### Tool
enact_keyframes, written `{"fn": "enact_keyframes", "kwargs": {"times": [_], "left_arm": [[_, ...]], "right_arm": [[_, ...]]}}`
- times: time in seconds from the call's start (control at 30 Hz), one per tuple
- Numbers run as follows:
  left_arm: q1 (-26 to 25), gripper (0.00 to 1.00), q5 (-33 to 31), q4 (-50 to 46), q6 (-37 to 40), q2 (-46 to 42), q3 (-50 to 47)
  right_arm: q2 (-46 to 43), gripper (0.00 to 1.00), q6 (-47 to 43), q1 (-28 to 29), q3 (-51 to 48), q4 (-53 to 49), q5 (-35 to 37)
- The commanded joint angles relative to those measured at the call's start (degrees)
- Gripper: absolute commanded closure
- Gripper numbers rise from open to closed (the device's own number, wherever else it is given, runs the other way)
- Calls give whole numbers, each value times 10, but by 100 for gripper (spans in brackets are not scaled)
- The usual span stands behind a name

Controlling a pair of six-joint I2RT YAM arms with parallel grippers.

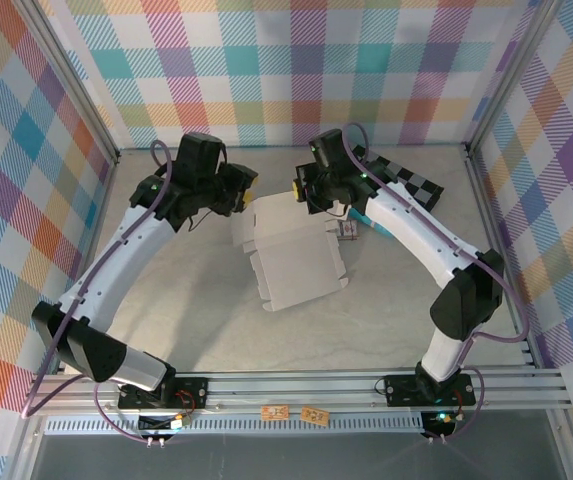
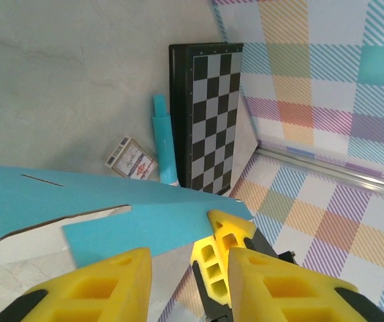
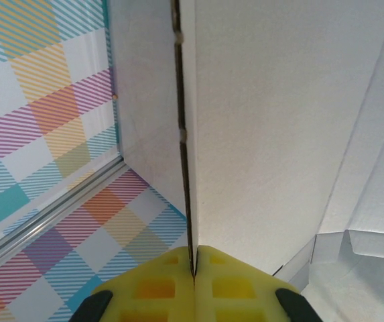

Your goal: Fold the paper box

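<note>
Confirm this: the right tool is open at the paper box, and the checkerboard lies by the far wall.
No: the right wrist view shows the right tool shut on an edge of the paper box. The checkerboard does lie by the far wall.

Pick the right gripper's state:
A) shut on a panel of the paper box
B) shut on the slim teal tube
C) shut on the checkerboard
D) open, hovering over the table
A: in the right wrist view the right gripper has its jaws closed together on the edge of an upright grey-white panel of the paper box.
</note>
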Motion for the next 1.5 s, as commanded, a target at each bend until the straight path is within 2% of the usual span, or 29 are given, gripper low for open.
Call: {"fn": "enact_keyframes", "kwargs": {"times": [0.0, 0.13, 0.23, 0.4, 0.63, 0.93, 1.47], "left_arm": [[12, 66, -18, -21, 11, -17, 11], [20, 64, -31, -65, 57, 16, 75], [15, 64, -7, -49, 48, 24, 56], [10, 63, -2, -22, 37, 20, 18], [-5, 61, 4, -21, 36, 35, 24], [-16, 61, 6, 3, 7, 29, -6], [-24, 64, -18, 83, -98, 26, -40]], "right_arm": [[-13, 100, -11, 3, 3, 17, 2], [-11, 100, -9, 5, 1, 19, 3], [-11, 100, -7, 5, 1, 20, 3], [-10, 100, -6, 5, 2, 23, 2], [-5, 100, -4, 5, 2, 26, 1], [0, 100, -3, 6, 8, 32, -2], [-11, 100, -8, 20, -13, 53, -2]]}}
